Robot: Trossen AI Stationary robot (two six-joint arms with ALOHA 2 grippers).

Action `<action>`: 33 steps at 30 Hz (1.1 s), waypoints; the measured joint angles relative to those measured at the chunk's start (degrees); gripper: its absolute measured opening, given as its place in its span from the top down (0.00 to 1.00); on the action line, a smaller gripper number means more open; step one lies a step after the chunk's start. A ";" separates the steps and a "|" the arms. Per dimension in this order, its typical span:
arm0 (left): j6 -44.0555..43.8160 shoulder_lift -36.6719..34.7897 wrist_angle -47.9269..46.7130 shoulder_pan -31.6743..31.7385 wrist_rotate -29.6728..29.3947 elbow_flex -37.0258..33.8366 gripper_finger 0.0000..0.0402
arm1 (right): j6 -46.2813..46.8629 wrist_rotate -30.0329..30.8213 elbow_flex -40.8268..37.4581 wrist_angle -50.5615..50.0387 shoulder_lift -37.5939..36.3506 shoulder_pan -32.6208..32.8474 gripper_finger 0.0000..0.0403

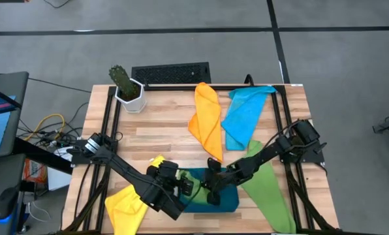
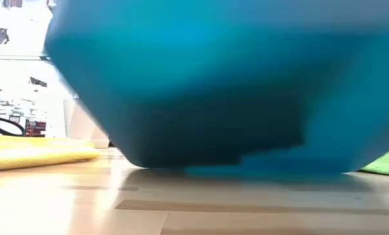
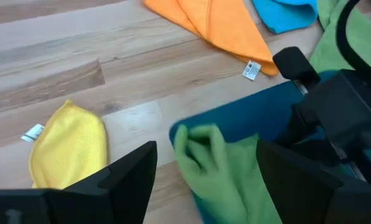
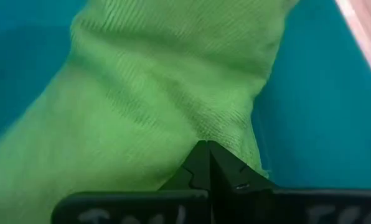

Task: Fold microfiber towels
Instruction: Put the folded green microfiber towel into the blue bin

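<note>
Green ribbed microfiber towel [image 4: 154, 93] lies bunched on the dark teal rectangular tray [image 1: 227, 199] near the table's front edge, and your right gripper [image 4: 207, 149] has its fingers pinched together on a fold of it. Your left gripper [image 3: 204, 168] hangs just beside the tray with its fingers spread wide, holding nothing. A second green towel [image 1: 269, 189] trails off toward the front right corner. The yellow towel [image 1: 126, 205] sits at front left, the orange towel [image 1: 207, 117] and sky-blue towel [image 1: 243, 114] lie side by side toward the back. You have bare light wooden tabletop [image 1: 162, 130] at centre-left. A white pot with a cactus [image 1: 128, 88] and a black keyboard [image 1: 170, 72] line the back edge.
</note>
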 joint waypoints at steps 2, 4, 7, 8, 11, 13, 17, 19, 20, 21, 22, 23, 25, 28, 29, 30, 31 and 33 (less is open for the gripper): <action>0.35 0.00 0.00 0.00 -0.01 0.00 0.34 | -1.87 0.02 2.30 -3.00 -0.22 -0.01 0.96; 0.35 0.00 0.00 0.00 -0.06 0.00 0.34 | -3.55 0.23 4.31 -4.26 -0.41 -0.07 0.96; 0.39 0.00 -0.04 0.02 -0.11 0.00 0.34 | -5.49 0.23 6.68 -5.76 -1.18 -0.09 0.96; 0.39 0.00 -0.08 0.02 -0.19 0.00 0.34 | -6.65 0.43 7.31 -6.72 -1.90 0.03 0.96; 0.35 0.00 -1.91 -0.27 -0.39 0.00 0.34 | -11.60 0.64 8.71 -9.22 -4.21 0.80 0.96; 0.35 0.00 -3.99 -0.55 -0.42 0.00 0.34 | -16.05 2.03 8.63 -11.62 -6.16 1.99 0.96; 1.80 -0.24 -8.90 -0.87 0.04 0.00 0.34 | -22.95 3.42 8.59 -13.13 -4.41 4.50 0.97; 2.79 -0.76 -9.33 -1.18 0.03 -0.02 0.34 | -23.24 3.62 8.61 -11.88 -2.49 5.32 0.97; 3.71 -0.99 -9.35 -1.20 -0.12 -0.01 0.34 | -23.23 3.63 8.62 -11.19 -1.51 5.52 0.97; 4.12 -1.19 -9.37 -1.20 -0.19 0.00 0.34 | -22.80 3.61 8.58 -10.91 -0.58 5.55 0.97; 4.26 -1.25 -9.35 -1.20 -0.16 0.00 0.34 | -21.81 3.61 8.56 -10.21 0.09 5.50 0.98; 4.48 -1.25 -9.34 -1.20 -0.04 -0.02 0.34 | -20.74 3.61 8.56 -9.67 0.57 5.31 0.98; 5.11 -1.27 -9.35 -1.20 0.04 0.00 0.34 | -18.97 3.61 8.56 -9.88 0.74 4.62 0.98; 5.79 -1.27 -9.33 -1.20 0.12 -0.02 0.34 | -18.42 3.35 8.58 -9.93 0.89 3.81 0.98; 6.05 -1.27 -9.35 -1.20 0.28 0.00 0.34 | -18.21 2.96 8.58 -9.93 0.90 3.72 0.98; 6.58 -1.27 -9.35 -1.20 0.66 -0.01 0.34 | -17.69 2.43 8.58 -9.95 0.90 3.72 0.98; 7.37 -1.27 -9.33 -1.20 1.14 -0.01 0.34 | -17.23 1.92 8.58 -9.99 0.90 3.87 0.98; 8.70 -1.27 -9.33 -1.22 1.60 -0.01 0.34 | -16.76 2.14 8.61 -10.10 1.34 4.38 0.98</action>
